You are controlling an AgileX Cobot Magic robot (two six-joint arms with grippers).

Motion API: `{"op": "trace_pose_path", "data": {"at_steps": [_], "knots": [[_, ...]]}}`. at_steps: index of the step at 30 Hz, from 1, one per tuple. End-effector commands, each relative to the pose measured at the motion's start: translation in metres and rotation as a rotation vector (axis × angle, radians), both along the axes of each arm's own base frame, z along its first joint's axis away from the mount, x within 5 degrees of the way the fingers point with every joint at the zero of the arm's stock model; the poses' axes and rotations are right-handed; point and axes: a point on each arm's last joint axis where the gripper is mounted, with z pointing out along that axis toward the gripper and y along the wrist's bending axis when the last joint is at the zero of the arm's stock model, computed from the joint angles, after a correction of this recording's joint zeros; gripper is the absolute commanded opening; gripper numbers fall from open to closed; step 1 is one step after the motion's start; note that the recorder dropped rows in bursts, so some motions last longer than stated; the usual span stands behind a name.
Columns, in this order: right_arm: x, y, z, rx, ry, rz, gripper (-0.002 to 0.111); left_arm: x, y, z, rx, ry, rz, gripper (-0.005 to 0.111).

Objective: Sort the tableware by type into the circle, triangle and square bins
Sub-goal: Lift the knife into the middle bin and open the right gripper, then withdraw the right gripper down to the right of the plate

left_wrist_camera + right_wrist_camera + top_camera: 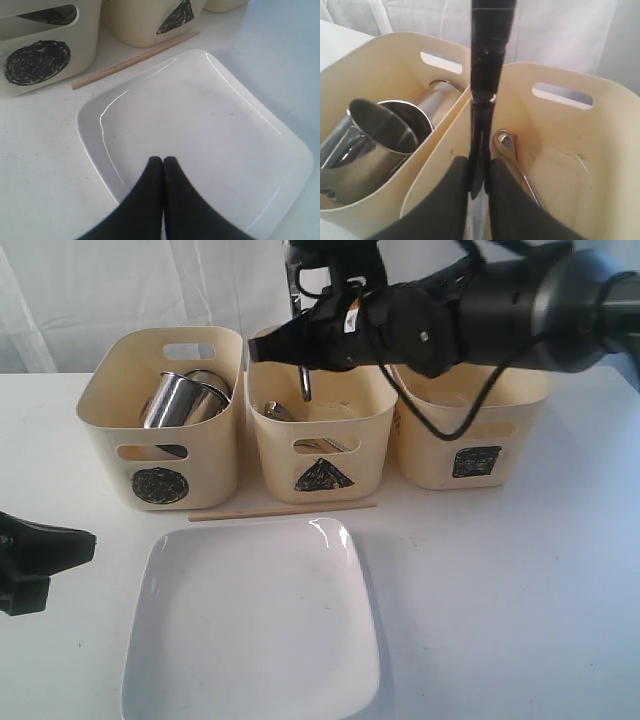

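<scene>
The right claw (480, 165) is clamped on a thin steel utensil (487, 50), gripped near its lower end so the piece stands roughly upright between the fingers. It hangs above the triangle bin (280, 450), close to the wall that bin shares with the circle bin (110, 440). That position suggests a drop into the cutlery bin, where a spoon already lies. The held utensil looks dark, narrow and mirror-bright; whether it is a knife, fork or spoon cannot be told from here. The circle bin holds the two steel mugs (180, 400), tipped on their sides, and the contents of the square bin (430, 455) are hidden by the arm. The left claw (163, 161) is pressed together, empty, and hovers over the edge of the large white square plate (250, 630), a glossy, shallow dish on the surface (500, 590). A wooden chopstick (280, 510) lies between the plate and the bins, not yet sorted.
</scene>
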Motion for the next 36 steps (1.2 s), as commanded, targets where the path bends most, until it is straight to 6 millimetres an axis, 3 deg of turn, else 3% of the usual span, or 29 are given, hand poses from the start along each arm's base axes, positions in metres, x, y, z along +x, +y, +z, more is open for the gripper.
{"op": "trace_pose_path", "data": {"at_steps": [1, 6, 9, 12, 18, 22, 27, 32, 36], "knots": [[0.02, 0.005, -0.017, -0.015, -0.011, -0.002, 0.009, -0.002, 0.0, 0.0, -0.004, 0.002, -0.009, 0.0], [0.021, 0.004, -0.018, -0.016, -0.008, -0.006, 0.048, -0.002, 0.0, 0.0, -0.004, 0.002, -0.009, 0.0], [0.02, 0.0, -0.008, -0.011, -0.015, -0.016, 0.059, -0.002, 0.0, 0.0, -0.004, 0.002, -0.009, 0.0], [0.011, -0.007, 0.009, -0.031, 0.01, -0.027, 0.056, -0.002, 0.0, 0.0, -0.004, 0.002, -0.009, 0.0], [-0.031, -0.038, 0.05, -0.164, 0.204, -0.079, 0.033, -0.002, 0.0, 0.0, -0.003, 0.001, -0.008, 0.0], [-0.06, -0.056, 0.062, -0.286, 0.362, -0.073, 0.032, -0.002, 0.0, 0.0, -0.003, 0.001, -0.007, 0.0], [-0.088, -0.061, 0.049, -0.394, 0.631, 0.034, 0.032, -0.002, 0.0, 0.0, -0.002, 0.0, -0.005, 0.0], [-0.108, -0.053, 0.017, -0.348, 0.796, 0.19, 0.032, -0.002, 0.0, 0.0, 0.002, 0.001, -0.01, 0.0], [-0.115, -0.053, -0.01, -0.303, 0.829, 0.209, 0.032, -0.002, 0.0, -0.001, 0.006, 0.001, -0.014, 0.0]]}}
